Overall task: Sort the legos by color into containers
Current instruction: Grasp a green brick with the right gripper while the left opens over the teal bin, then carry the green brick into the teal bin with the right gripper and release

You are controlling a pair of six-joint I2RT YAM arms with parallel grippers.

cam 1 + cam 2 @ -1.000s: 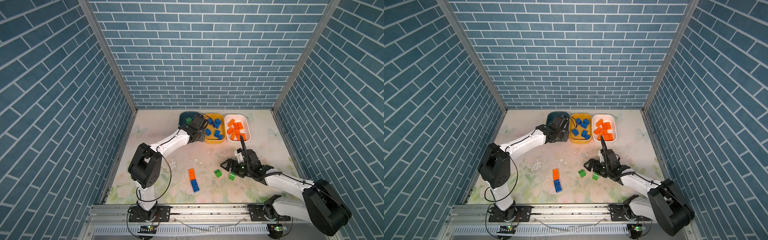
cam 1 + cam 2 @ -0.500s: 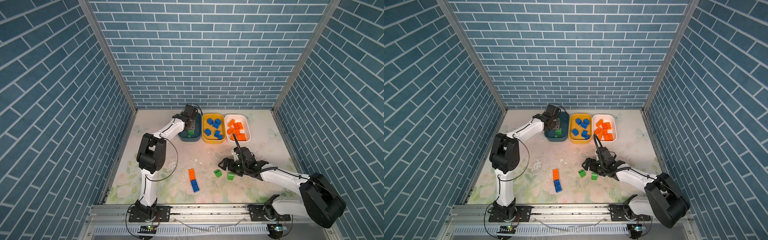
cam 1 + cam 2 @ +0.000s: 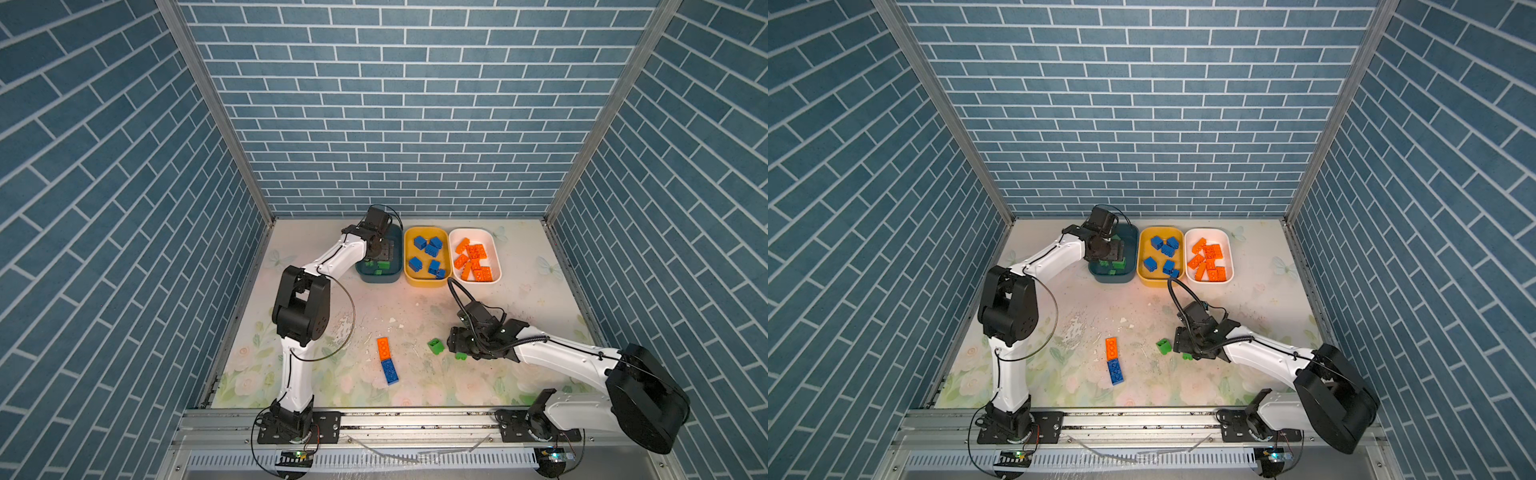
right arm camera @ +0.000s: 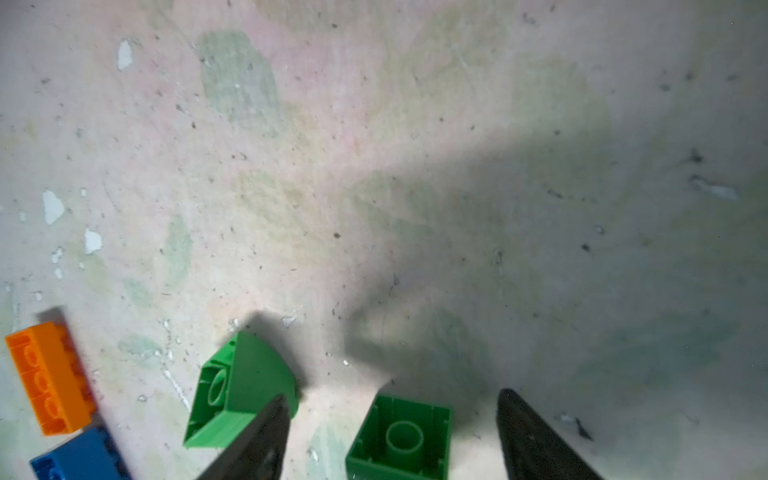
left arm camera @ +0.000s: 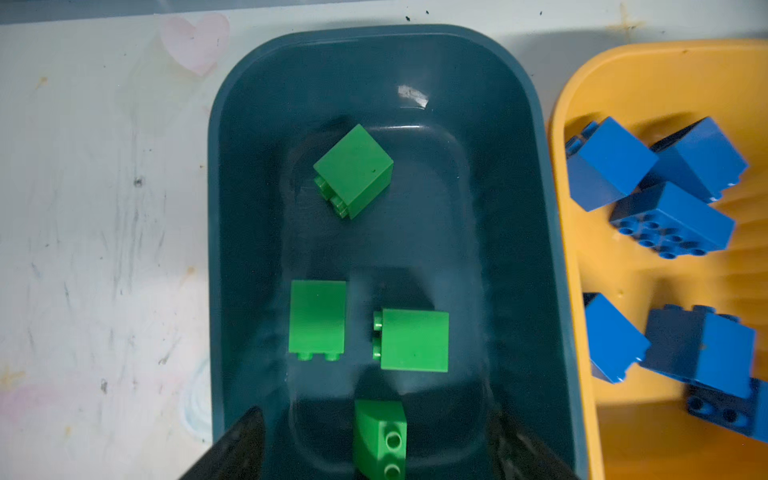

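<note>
1. The right claw (image 4: 394, 397) hangs open astride a green brick (image 4: 401, 436), not pinching it. The left claw (image 5: 376, 419) gapes over the teal tub (image 5: 519, 208), with a loose green piece (image 5: 380, 436) below it.
2. Along the desk's (image 3: 415, 307) far edge, greens sit in the teal tub, blues in the yellow tub (image 3: 426, 284) and oranges in the white tub (image 3: 476, 281).
3. Unsorted near the front: two greens, the orange brick (image 3: 384, 348) and the blue brick (image 3: 390, 371). Nearly done, I'd say.

Legos (image 3: 432, 249) mostly in colour-matched containers (image 3: 426, 282)
</note>
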